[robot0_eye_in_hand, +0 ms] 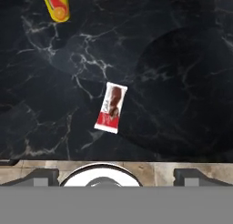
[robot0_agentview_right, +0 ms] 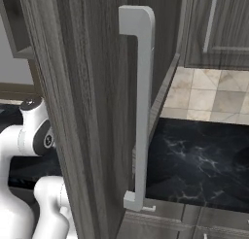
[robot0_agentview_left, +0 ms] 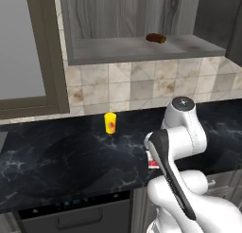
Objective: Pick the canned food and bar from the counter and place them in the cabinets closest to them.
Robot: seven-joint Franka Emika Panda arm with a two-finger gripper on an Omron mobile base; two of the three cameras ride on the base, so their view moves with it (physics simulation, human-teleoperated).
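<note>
Cabinets [robot0_agentview_left: 142,49] hang open above the counter [robot0_agentview_left: 56,156], a small brown thing [robot0_agentview_left: 156,38] already on the shelf. Down on the marble the bar [robot0_eye_in_hand: 111,107] lies flat, at twelve o'clock from the wide-open, empty claw [robot0_eye_in_hand: 111,175]; it looks like the job left.

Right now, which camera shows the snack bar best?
The hand view: the bar lies flat on the black counter, whole, seen from straight above. In the left base view, just a red-and-white edge peeks out beside the arm. The right base view faces the cabinet door.
</note>
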